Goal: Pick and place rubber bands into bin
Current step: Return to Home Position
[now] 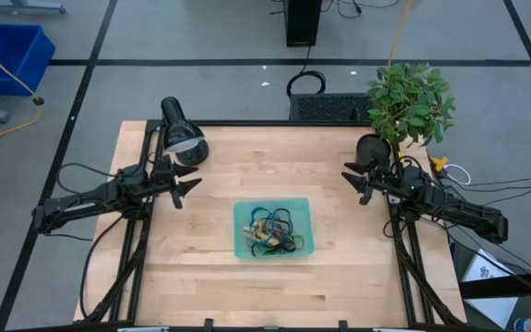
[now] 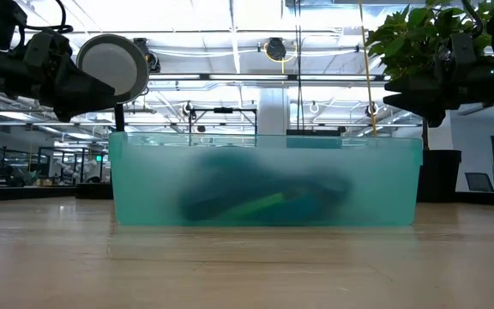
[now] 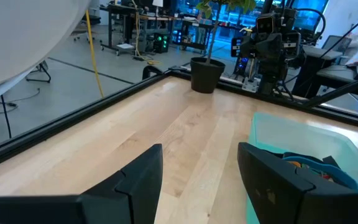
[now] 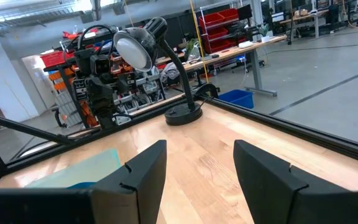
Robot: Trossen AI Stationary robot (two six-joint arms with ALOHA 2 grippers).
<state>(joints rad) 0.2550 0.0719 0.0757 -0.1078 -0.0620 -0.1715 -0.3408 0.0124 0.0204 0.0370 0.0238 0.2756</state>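
Note:
The teal-green bin (image 1: pixel 243 214) stands near the middle of the wooden table, toward its near edge, and holds a tangle of rubber bands (image 1: pixel 272 231) in black, blue, orange and tan. In the low view the bin (image 2: pixel 264 150) fills the middle, the bands (image 2: pixel 264 199) a dark blur behind its wall. My left gripper (image 1: pixel 192 187) hovers open at the table's left, above the wood, pointing toward the bin. My right gripper (image 1: pixel 350 180) hovers open at the table's right, also pointing inward. Neither has anything between its fingers (image 3: pixel 138 180) (image 4: pixel 145 171).
A black desk lamp (image 1: pixel 182 138) stands at the far left corner, close to my left gripper. A potted plant (image 1: pixel 408 101) stands at the far right corner, beside my right arm. A large blue crate (image 1: pixel 12 57) sits on the floor beyond the table. Bare wood surrounds the bin.

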